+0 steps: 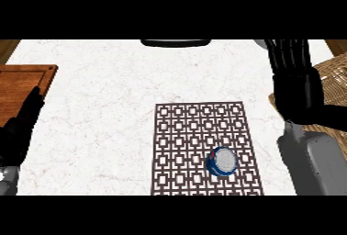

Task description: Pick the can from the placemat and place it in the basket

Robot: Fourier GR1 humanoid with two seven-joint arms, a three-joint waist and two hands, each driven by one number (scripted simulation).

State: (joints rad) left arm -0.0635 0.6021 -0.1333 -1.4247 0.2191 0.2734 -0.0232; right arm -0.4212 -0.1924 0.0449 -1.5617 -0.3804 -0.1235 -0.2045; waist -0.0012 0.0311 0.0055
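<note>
At the right edge of the tabletop point(122, 78) sits a woven wicker basket point(333, 73), only partly in view; what shows of its inside is largely covered by the right arm, so its contents cannot be told. The can point(222, 161) stands on the placemat point(196, 137), in the mat's lower right part, near its right border and well apart from the basket.

The right hand point(293, 62) is raised high along the right side of the view, black fingers extended straight and pointing away toward the far edge of the tabletop, thumb jutting out to the right over the basket. It is spread and holds nothing. Its grey forearm point(315, 163) comes up from the lower right, beside the placemat's right border and near the can without touching it. The left hand point(20, 131) shows at the left edge as a dark upright shape, fingers straight and relaxed, resting, holding nothing.

Materials: the tabletop is white marble with faint veining. The placemat is a dark brown rectangle with a lattice of small squares cut through. The can is round seen from above, with a pale grey lid and a blue side carrying a touch of red. The basket is tan and tightly woven. A brown wooden board point(24, 87) with a raised rim lies at the left edge, partly behind the left hand. A dark rounded object point(175, 42) sits at the far edge, cut off by the view.
</note>
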